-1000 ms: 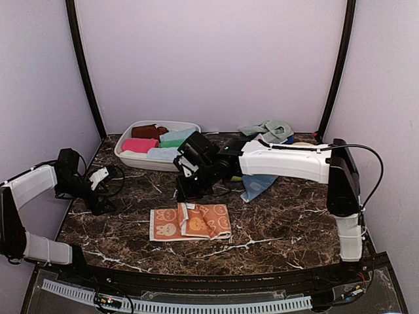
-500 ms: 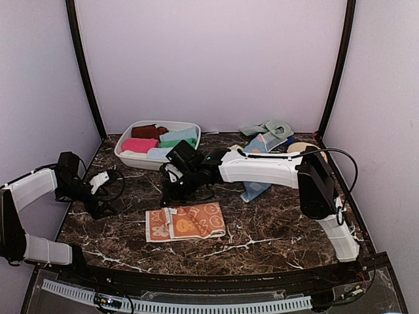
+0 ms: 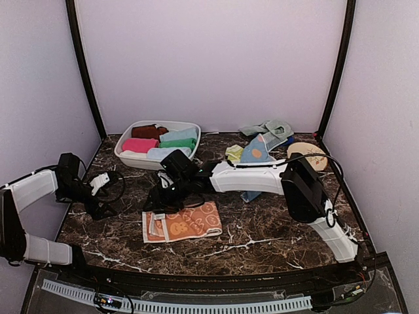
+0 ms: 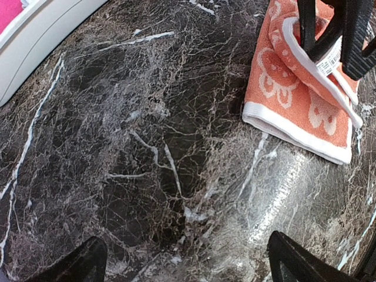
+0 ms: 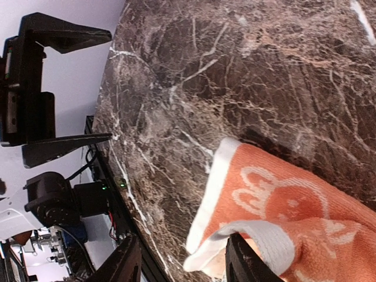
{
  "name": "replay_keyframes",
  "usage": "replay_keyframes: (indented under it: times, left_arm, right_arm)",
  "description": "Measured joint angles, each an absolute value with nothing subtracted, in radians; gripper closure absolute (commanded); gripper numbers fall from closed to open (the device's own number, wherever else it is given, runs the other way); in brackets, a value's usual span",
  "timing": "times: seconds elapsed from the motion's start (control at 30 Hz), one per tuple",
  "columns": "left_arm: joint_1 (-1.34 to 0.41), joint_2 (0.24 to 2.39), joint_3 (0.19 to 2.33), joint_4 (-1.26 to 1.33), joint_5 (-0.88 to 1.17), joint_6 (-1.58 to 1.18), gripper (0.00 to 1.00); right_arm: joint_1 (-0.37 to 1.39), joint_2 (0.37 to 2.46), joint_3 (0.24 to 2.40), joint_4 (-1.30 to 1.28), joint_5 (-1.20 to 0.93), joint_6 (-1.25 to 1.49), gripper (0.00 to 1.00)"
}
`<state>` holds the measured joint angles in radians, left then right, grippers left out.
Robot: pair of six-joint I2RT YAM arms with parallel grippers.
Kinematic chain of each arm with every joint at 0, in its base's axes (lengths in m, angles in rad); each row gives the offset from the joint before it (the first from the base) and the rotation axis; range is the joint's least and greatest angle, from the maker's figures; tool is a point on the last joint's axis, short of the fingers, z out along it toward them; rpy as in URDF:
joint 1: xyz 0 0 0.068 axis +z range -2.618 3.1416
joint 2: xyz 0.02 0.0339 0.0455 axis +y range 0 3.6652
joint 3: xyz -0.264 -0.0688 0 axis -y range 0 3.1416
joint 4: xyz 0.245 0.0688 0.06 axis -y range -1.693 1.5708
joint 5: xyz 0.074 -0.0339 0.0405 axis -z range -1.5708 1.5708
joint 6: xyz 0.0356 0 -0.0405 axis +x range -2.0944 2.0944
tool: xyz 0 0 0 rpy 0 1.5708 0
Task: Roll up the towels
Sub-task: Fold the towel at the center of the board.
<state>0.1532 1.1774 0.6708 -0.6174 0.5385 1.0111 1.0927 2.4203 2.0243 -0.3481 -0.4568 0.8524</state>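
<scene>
The right tool [image 3: 157,199] is opening over the peach-orange towel [image 3: 190,224] on the near tabletop [image 3: 275,222], with the towel's left hem being released and curling over itself, so rolling is probably just starting. The left tool [image 4: 187,247] is hovering just left of the towel, fingers apart.

Top view: the right gripper [image 3: 157,201] is covering the left end of the peach towel [image 3: 193,224]. It is letting go of the fold. The right arm [image 3: 252,176] is hiding the middle of the blue towel [image 3: 252,156] and part of the disc [image 3: 306,152]. Both wrist frames are cropping the peach towel. The right wrist frame is cutting off the left gripper [image 5: 108,88] body. The tub [image 3: 131,159] contents are reading as folded cloths in several colours.
</scene>
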Motion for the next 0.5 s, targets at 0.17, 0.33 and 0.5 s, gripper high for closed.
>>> replay_keyframes:
  times: [0.17,0.33,0.5]
  left_arm:
    - [0.153,1.177,0.671,-0.616,0.548,1.011,0.02]
    - [0.152,1.180,0.679,-0.623,0.611,0.998,0.07]
    - [0.086,1.196,0.726,-0.619,0.656,0.959,0.12]
  right_arm:
    - [1.091,2.388,1.955,-0.238,-0.494,0.897,0.44]
    - [1.061,2.291,1.821,-0.181,-0.524,0.918,0.41]
    - [1.002,2.136,1.671,-0.135,-0.535,0.910,0.43]
